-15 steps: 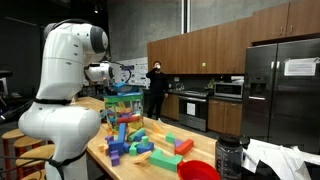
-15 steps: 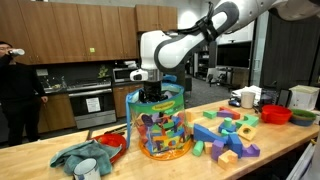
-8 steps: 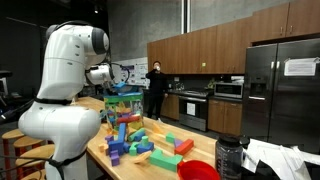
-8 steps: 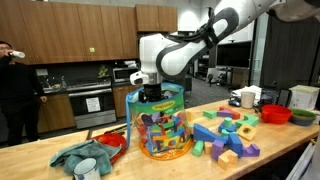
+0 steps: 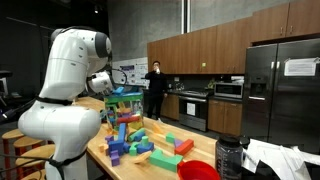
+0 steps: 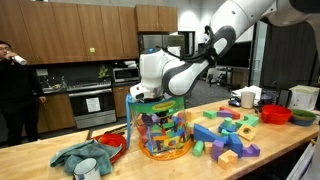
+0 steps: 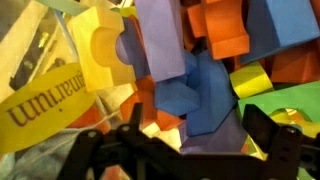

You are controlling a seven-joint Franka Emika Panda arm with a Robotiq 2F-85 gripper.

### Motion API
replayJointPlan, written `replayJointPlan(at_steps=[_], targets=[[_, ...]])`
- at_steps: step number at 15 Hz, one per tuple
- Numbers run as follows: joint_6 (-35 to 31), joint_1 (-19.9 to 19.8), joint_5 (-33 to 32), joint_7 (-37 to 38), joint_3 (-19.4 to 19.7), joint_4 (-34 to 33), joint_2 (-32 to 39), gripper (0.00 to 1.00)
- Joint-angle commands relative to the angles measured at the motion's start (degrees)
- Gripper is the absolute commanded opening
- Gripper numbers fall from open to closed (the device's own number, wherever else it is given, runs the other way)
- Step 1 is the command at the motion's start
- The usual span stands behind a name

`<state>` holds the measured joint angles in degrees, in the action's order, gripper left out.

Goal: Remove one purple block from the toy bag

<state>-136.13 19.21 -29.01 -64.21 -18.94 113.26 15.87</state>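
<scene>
The toy bag (image 6: 160,128) is a tall see-through bag with a teal top edge, full of many-coloured blocks, standing on the wooden counter (image 6: 200,165); it also shows in an exterior view (image 5: 122,103). My gripper (image 6: 150,98) reaches down into its open mouth. In the wrist view the gripper (image 7: 197,135) is open, its dark fingers (image 7: 265,125) straddling a blue block (image 7: 200,95) and a dull purple face (image 7: 205,140) below it. A light purple block (image 7: 160,40) lies just beyond, beside a yellow block (image 7: 95,45) and orange blocks (image 7: 225,30).
Loose blocks (image 6: 225,135) lie on the counter beside the bag. A red bowl (image 6: 113,143), a teal cloth (image 6: 80,155) and a tin (image 6: 87,168) sit on its other side. Another red bowl (image 6: 277,115) stands further along. A person (image 6: 15,85) stands in the kitchen.
The arm has bent and lowered; the gripper has sunk a little deeper into the bag's mouth. The bag and the loose blocks have not moved.
</scene>
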Motion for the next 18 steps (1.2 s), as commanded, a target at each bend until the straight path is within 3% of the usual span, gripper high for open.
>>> replayJointPlan(at_steps=[1, 9, 18], targets=[[-1.5, 0.6, -2.3, 1.6, 0.9, 0.9, 0.0, 1.00], [8.1, -0.7, 13.3, -2.1, -2.0, 1.3, 0.1, 1.00], [5.4, -0.6, 17.0, 0.4, -1.9, 2.0, 0.4, 1.00]])
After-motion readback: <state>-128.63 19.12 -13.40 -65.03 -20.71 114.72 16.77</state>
